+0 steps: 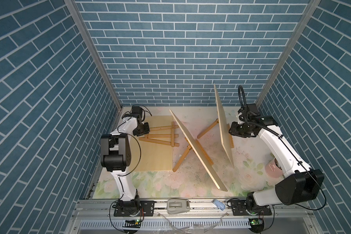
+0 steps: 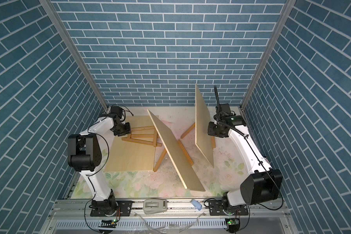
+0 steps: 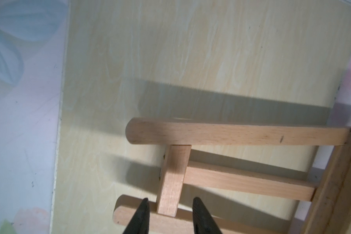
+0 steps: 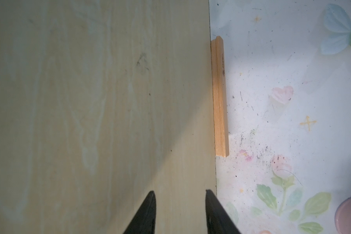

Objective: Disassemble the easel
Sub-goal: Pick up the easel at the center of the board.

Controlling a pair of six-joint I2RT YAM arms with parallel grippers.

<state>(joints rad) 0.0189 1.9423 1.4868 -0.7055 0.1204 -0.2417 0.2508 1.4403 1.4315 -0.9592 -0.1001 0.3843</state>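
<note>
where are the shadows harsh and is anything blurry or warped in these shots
Left wrist view: hard shadows from the easel bars fall on the flat board. Right wrist view: a diagonal shade line crosses the leaning board. Both top views: sharp, walls splay with wide-angle distortion.

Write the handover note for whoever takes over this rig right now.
Left tool: open, with a finger on either side of the left easel's short block and not clamped on it.
Right tool: open and empty, facing the right board.
Done: the left easel lies folded on the flat left board.
Left: the middle board leans on the standing middle easel. The right board stands on the right easel. Lift both boards off and fold both easels.
</note>
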